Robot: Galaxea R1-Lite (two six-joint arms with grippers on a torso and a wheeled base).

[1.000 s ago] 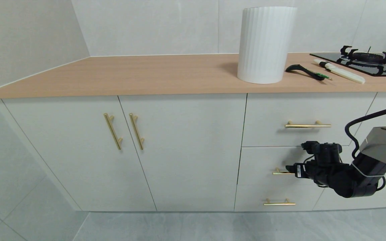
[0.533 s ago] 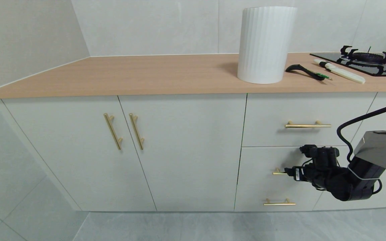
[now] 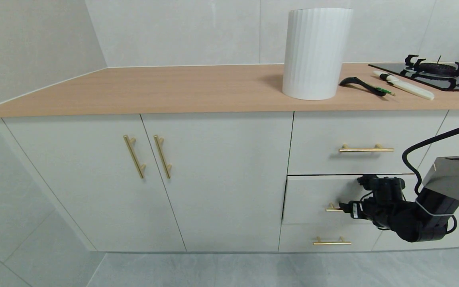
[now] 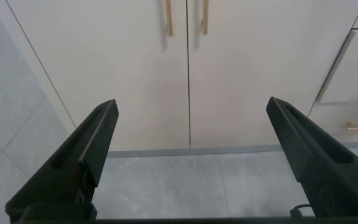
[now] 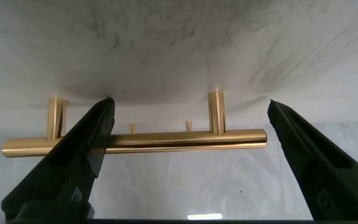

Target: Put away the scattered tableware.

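Observation:
On the wooden counter lie a black scoop-like utensil (image 3: 363,85) and a white knife-shaped utensil (image 3: 404,85), to the right of a tall white ribbed container (image 3: 315,54). My right gripper (image 3: 343,207) is at the gold handle (image 3: 333,208) of the middle drawer (image 3: 313,197), which stands slightly out with a dark gap along its top. In the right wrist view the handle (image 5: 166,140) runs crosswise just past the gripper (image 5: 188,109), whose fingers are spread wide and open. My left gripper (image 4: 191,112) hangs open low before the cabinet doors, holding nothing.
A black gas hob (image 3: 436,71) sits at the counter's far right. Two cabinet doors with vertical gold handles (image 3: 148,156) fill the left. A top drawer (image 3: 367,149) and a bottom drawer (image 3: 332,241) are shut. Grey tiled floor lies below.
The middle drawer has come out a little, with a dark gap now along its top edge. My right gripper stays at its handle and has drawn back slightly with it.

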